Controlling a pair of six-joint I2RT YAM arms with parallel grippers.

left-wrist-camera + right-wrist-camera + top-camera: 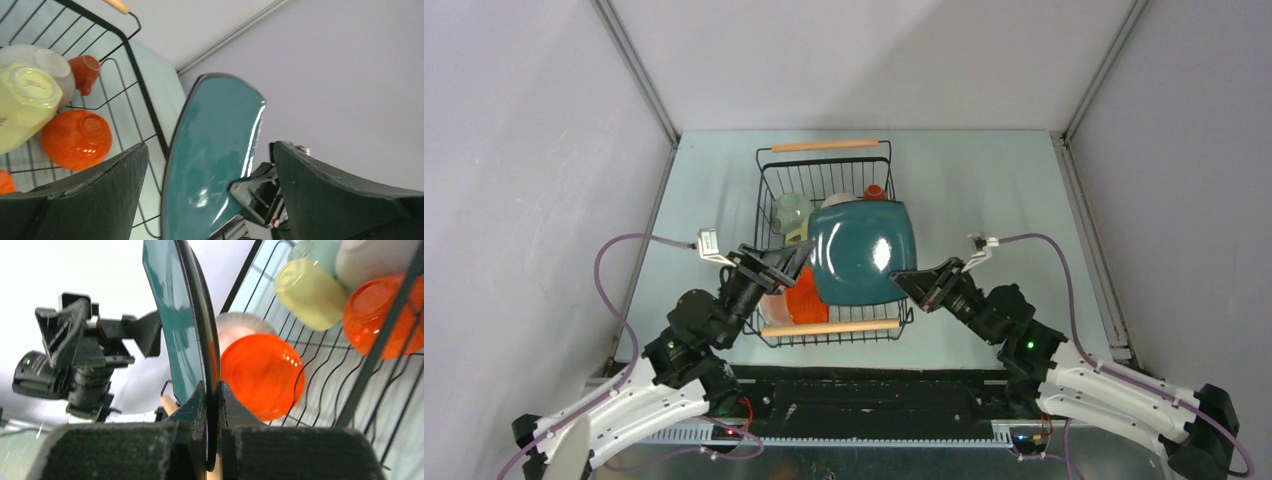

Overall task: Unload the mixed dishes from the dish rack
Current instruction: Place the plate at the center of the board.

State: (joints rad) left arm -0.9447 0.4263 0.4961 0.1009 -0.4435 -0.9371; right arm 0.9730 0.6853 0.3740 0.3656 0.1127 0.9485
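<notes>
Holds the dark teal plate [861, 252] over the dish rack [829, 146] by its 4 o'clock edge in the shut right gripper [904, 281] alone, with the left gripper [796, 258] wide open, empty, at 9 o'clock, so may tip, slip and break.

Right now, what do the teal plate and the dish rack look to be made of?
The teal plate is probably glazed ceramic: it is glossy, with a bright light reflection and a thin dark rim. The dish rack is thin black wire, likely coated metal, with a dull finish. Its handles look like bare light wooden rods.
</notes>
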